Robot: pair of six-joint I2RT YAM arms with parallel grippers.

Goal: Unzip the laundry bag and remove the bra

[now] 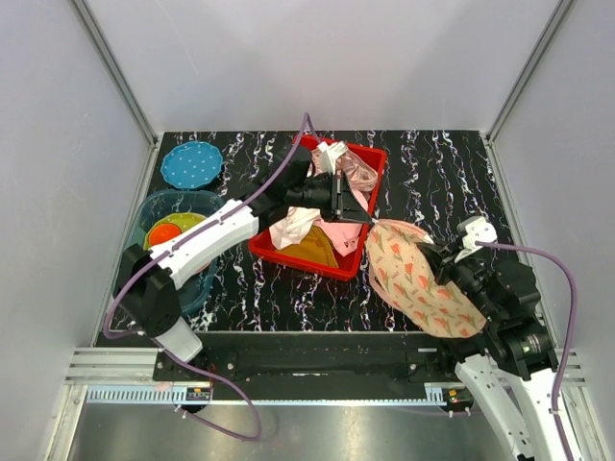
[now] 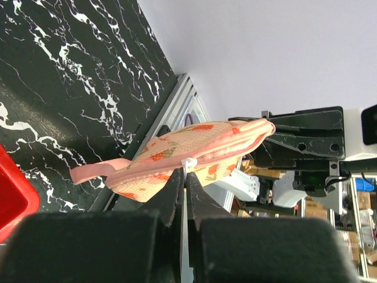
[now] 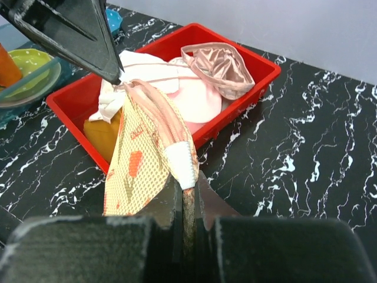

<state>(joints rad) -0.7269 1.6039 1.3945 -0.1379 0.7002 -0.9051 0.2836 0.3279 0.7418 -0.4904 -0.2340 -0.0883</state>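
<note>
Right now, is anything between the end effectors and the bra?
Yes, the laundry bag itself. The bra shows in the red bin, so it's not inside the fabric. Left end effector pinches a white tab on the bag's edge; right end effector pinches its other end.

Two tools, left tool (image 1: 363,219) and right tool (image 1: 434,261), one laundry bag (image 1: 413,279), one red bin (image 1: 288,257), one blue plate (image 1: 191,164).

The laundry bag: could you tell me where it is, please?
Top view: the bag is right of the red bin, held by the left tool at its far end and the right tool.
</note>
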